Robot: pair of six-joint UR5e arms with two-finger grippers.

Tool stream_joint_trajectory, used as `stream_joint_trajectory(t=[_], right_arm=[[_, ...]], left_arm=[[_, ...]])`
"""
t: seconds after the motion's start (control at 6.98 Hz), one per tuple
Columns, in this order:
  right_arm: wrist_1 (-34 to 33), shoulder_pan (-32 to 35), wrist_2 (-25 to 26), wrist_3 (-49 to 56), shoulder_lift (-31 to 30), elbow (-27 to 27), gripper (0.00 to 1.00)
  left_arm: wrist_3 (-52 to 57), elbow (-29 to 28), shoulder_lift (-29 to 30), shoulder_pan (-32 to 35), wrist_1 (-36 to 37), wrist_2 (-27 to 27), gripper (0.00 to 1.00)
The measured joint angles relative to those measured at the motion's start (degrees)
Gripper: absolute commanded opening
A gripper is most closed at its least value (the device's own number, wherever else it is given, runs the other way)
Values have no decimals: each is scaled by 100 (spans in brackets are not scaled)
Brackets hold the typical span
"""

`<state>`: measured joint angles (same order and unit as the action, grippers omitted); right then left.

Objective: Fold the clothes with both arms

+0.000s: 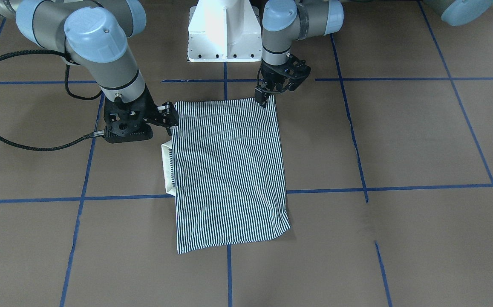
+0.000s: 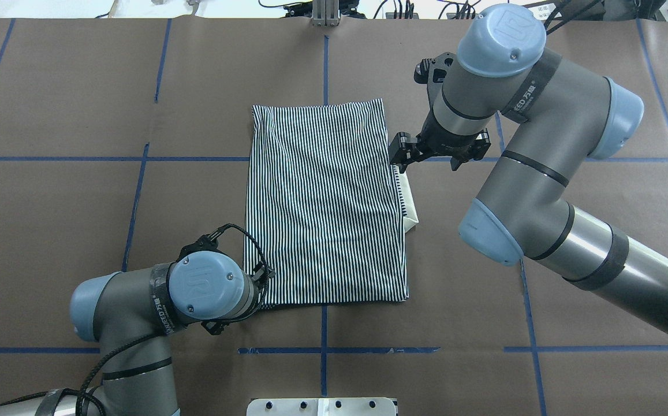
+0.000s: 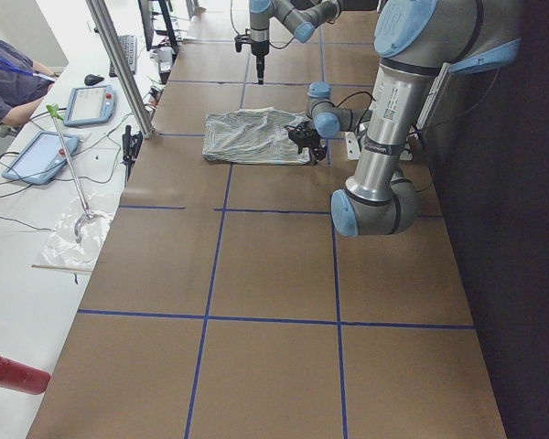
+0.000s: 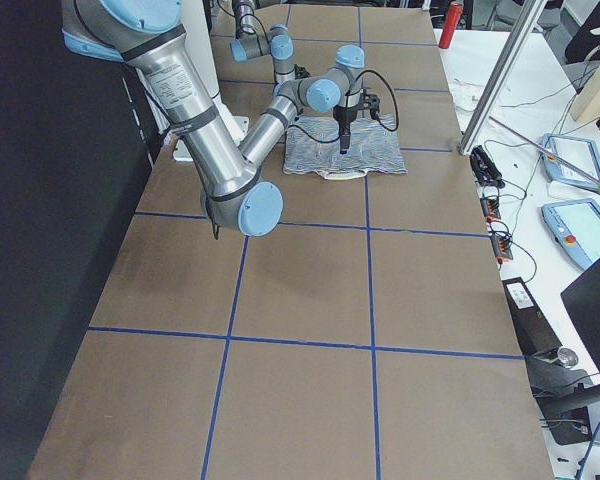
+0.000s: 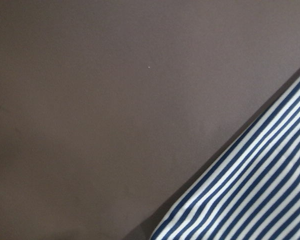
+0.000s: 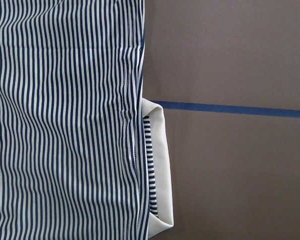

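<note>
That cloth [image 1: 229,170] looks light and floppy, so pinch the corner under your left gripper [image 1: 263,100] and the edge beside your right gripper [image 1: 167,117]. Neither's jaws are closed.

**Brown paper, blue tape and a cluttered white bench**

A wide table [image 1: 421,140] fills the middle of the room, covered in dull brown paper and ruled into large squares by blue tape lines [image 1: 399,186]. The light is flat and even, with barely a shadow. In the exterior left view, a white bench [image 3: 9,274] runs down the left, carrying 2 tablet-like screens [image 3: 90,103], loose cables, a clear plastic bag [image 3: 78,242] and, nearest, a red cylinder [image 3: 14,375]. A slanting metal post [image 3: 119,64] rises at the table's edge. A person [image 3: 9,82] sits far left. A black panel [image 3: 531,274] closes the right side.
</note>
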<state>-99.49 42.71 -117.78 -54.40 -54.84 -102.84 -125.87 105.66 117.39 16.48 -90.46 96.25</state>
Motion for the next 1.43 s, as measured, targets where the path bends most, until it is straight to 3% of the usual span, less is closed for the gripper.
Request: stream_joint_trajectory(t=[0.14, 0.57, 0.72, 0.86, 1.43], right_arm=[[0, 4, 0, 9, 0, 0, 100], [0, 38, 0, 38, 0, 1, 100], [0, 52, -1, 49, 0, 0, 100], [0, 68, -5, 56, 0, -2, 100], [-5, 71, -16, -168, -27, -35, 100]], left_arm=[[1, 0, 2, -2, 2, 1, 53], [-5, 4, -1, -4, -10, -6, 29], [-4, 5, -2, -8, -20, -9, 9], [-6, 12, 0, -11, -28, -9, 0], [753, 222, -29, 5, -28, -50, 0]])
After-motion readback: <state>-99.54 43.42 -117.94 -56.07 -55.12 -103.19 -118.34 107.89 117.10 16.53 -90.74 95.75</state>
